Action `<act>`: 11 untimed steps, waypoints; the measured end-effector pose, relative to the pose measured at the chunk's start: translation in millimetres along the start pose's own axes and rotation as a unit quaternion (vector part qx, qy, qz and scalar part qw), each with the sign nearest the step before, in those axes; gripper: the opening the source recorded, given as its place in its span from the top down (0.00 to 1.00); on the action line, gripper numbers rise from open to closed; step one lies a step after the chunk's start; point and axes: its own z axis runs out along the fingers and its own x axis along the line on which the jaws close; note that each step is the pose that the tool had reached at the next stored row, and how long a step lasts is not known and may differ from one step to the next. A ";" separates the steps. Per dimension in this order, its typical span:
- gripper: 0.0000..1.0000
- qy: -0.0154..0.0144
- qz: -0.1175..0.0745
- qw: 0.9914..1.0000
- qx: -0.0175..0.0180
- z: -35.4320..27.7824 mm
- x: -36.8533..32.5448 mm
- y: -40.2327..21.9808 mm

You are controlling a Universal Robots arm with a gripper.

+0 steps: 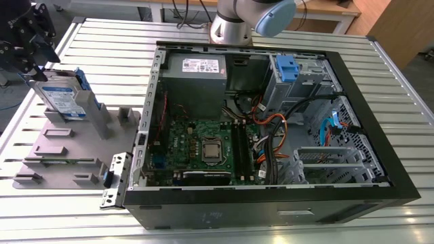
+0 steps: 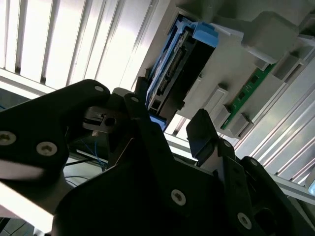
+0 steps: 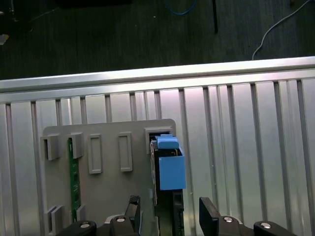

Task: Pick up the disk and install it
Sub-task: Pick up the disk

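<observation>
The claw (image 3: pixel 170 216) is released, its two black fingers (image 3: pixel 207 214) spread wide. In both wrist views one finger stands on each side of the near end of the disk (image 3: pixel 167 172), and a gap shows between each finger and the disk. The disk, with blue plastic rails, stands upright on its edge in a slot of a grey holder plate (image 3: pixel 106 196). A green circuit strip (image 3: pixel 74 172) sits in another slot of the same plate. In the exterior view the claw (image 1: pixel 30 63) hangs over the disk (image 1: pixel 64 99) at the view's left. The plate lies on the slatted metal table (image 1: pixel 109 46), just beside an open computer case (image 1: pixel 271 127).
</observation>
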 end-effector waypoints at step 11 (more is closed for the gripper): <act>0.41 0.000 -0.015 1.000 0.000 16.2 0.5 1.5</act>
